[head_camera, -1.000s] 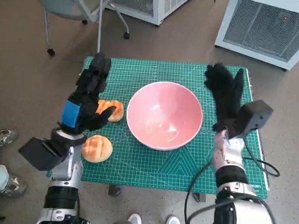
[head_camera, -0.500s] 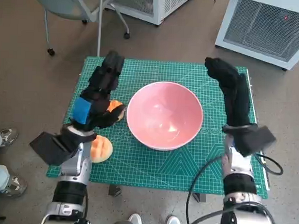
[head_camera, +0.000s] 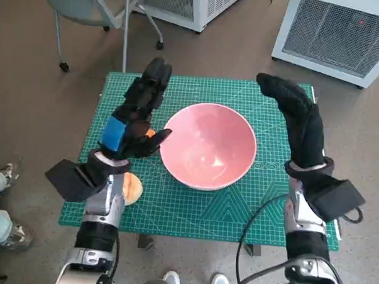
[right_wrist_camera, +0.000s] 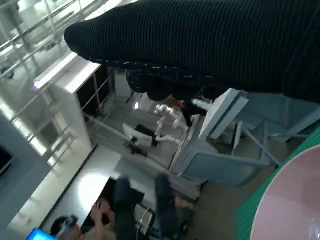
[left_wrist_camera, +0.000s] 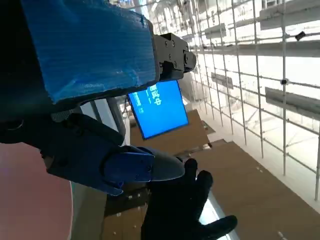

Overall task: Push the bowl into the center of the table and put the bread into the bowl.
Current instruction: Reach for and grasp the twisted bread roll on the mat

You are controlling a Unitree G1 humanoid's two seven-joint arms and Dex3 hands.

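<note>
Bowl (head_camera: 208, 146) sits roughly mid-mat on the green cutting mat (head_camera: 174, 207), empty, pink. Left hand (head_camera: 132, 124) hovers beside its rim, fingers spread, holding nothing; right hand (head_camera: 297, 121) is raised on the other side, also released and empty. Risk: both hands are high and tilted, so a sideways push could catch the rim and tip or skid the bowl. Bread roll (head_camera: 132, 188) is mostly hidden under the left forearm, second roll (head_camera: 149, 133) just peeks out by the left hand; a blind descent could squash or knock either off.
</note>
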